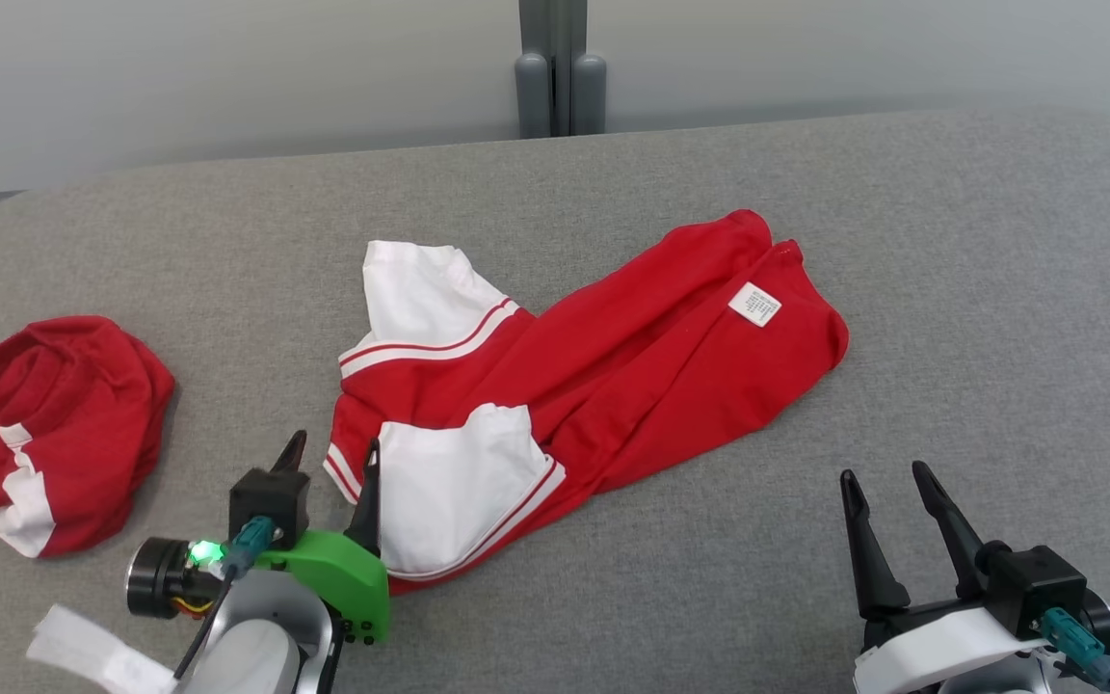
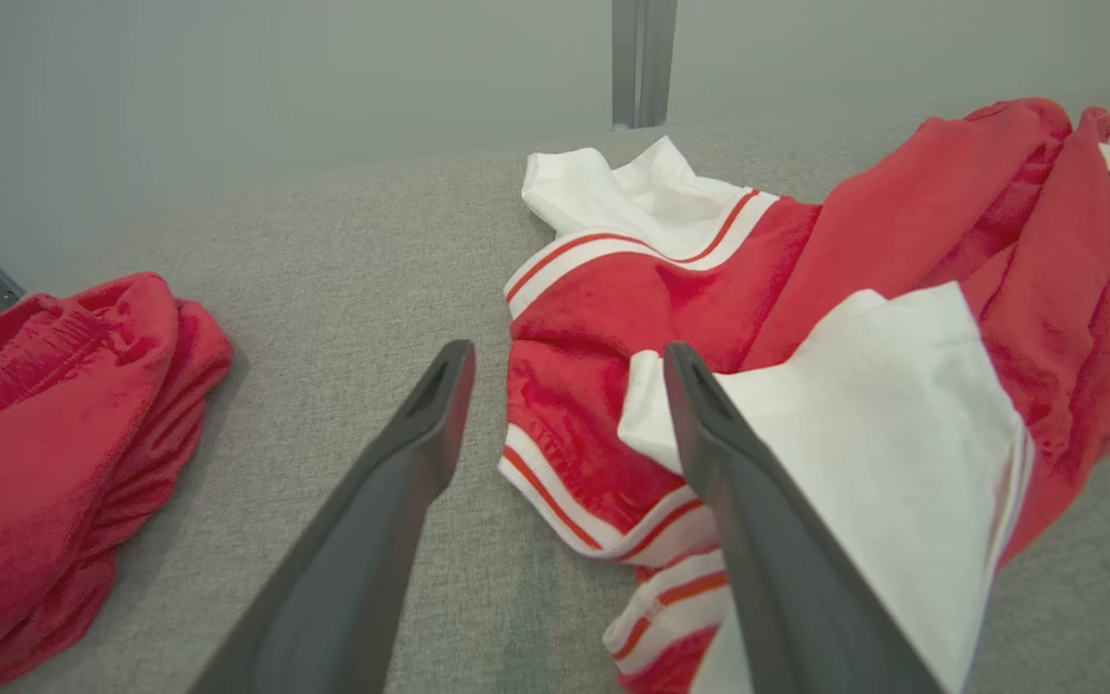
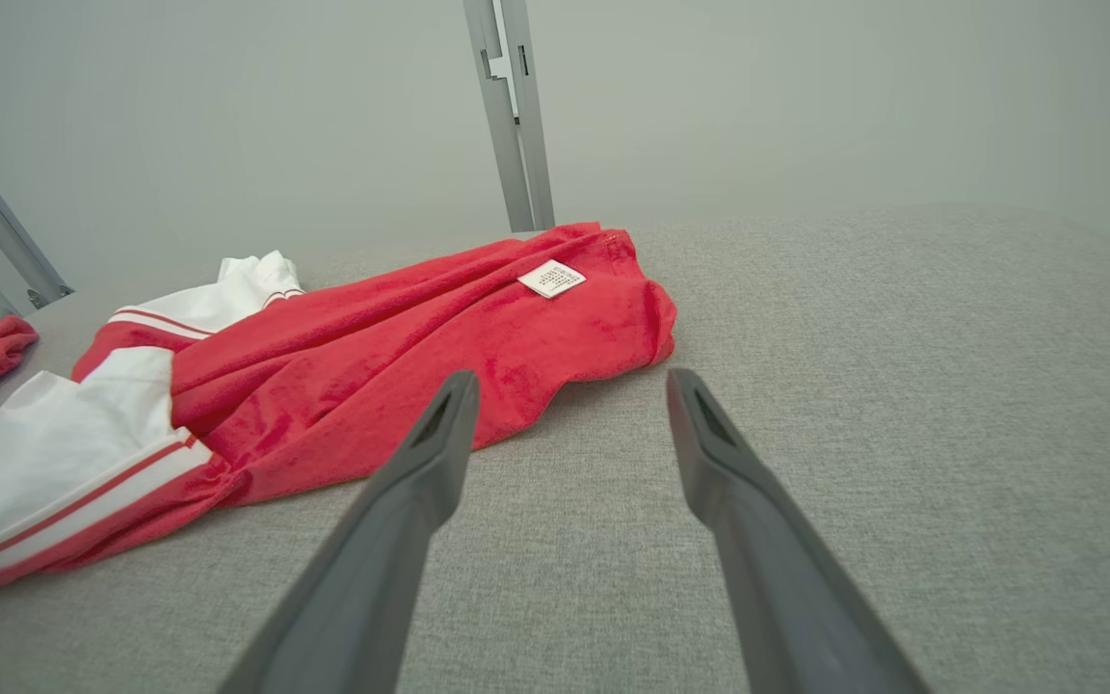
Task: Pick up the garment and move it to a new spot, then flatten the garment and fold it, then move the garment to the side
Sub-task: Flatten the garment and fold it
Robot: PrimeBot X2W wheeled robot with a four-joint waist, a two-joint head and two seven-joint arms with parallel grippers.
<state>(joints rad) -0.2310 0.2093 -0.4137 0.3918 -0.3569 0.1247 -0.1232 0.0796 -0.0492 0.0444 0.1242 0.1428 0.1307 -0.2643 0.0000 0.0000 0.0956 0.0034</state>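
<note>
Two hands, both open and empty: left hand point(image 1: 335, 440) bottom left, at a white sleeve of the garment point(image 1: 613, 366); right hand point(image 1: 883, 470) bottom right. The garment lies mid-frame on the worktop point(image 1: 950, 337), long axis running lower left (sleeves) to upper right (hem); a second garment point(image 1: 54, 414) sits crumpled far left.

My head camera looks forward and down over the grey fabric-covered table point(image 1: 950, 241), with the whole red-and-white knit garment point(image 1: 632, 366) near centre. My left wrist camera sits low and close at the garment's 8 o'clock corner, facing about 12. My right wrist camera sits low at 4 o'clock, farther off, facing about 11. All three views share the garment's small white label point(image 1: 754, 305).
</note>
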